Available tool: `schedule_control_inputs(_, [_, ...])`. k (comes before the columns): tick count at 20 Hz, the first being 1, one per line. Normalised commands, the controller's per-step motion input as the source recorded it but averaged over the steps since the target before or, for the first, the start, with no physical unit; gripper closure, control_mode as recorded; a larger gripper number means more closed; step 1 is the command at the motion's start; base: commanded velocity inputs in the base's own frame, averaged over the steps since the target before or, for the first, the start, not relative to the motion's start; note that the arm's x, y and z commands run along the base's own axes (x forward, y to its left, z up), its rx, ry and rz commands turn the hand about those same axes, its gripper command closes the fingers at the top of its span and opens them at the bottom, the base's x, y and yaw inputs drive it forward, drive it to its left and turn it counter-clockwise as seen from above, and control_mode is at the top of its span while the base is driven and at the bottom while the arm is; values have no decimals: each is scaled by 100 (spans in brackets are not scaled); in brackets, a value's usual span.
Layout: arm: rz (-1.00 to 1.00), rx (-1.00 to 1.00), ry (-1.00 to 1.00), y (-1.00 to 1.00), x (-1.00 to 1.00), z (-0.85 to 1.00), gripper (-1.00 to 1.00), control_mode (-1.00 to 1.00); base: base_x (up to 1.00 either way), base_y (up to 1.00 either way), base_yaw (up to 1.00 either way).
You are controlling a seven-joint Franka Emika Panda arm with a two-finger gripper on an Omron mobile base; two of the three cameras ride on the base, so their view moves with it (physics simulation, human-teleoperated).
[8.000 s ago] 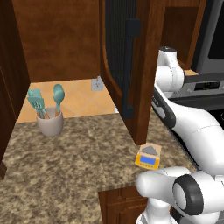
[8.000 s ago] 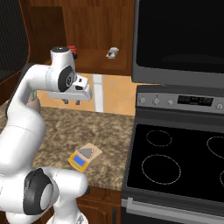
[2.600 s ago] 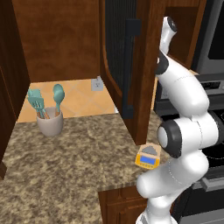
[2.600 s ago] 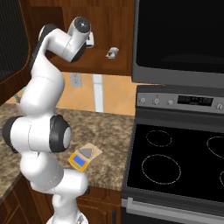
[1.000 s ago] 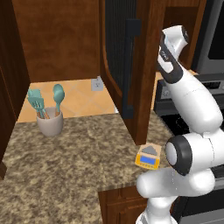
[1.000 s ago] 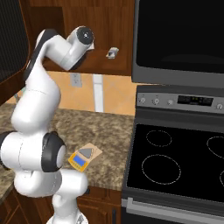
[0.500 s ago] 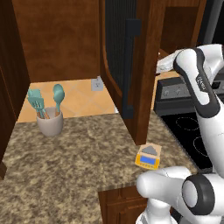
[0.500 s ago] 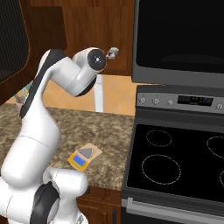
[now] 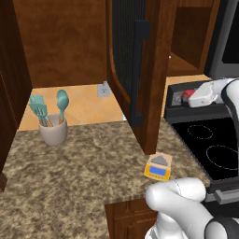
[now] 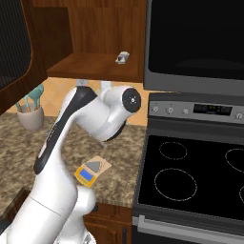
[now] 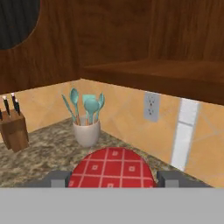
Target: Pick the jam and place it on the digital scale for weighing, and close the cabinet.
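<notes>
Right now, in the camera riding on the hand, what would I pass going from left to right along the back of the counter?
Knife block → utensil cup → jam held in the gripper → wall outlet.

Even flat rendered light, soft shadows, sharp, no glare

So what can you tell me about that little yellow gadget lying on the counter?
The digital scale is a small flat device with a yellow-orange body, a grey weighing plate at its far end and a blue display panel at its near end. It lies flat on the speckled granite counter, close to the front edge and near the black stove, turned at a slight angle. Nothing sits on its plate and nothing touches it but the counter.
</notes>
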Motion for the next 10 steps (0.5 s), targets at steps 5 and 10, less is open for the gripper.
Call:
schedule_control_inputs(5, [17,0,8,-29,-5,-77,100,-100,0,0,0])
schedule_control_inputs(10, [9,0,12,-4,26,-80,100,-100,0,0,0])
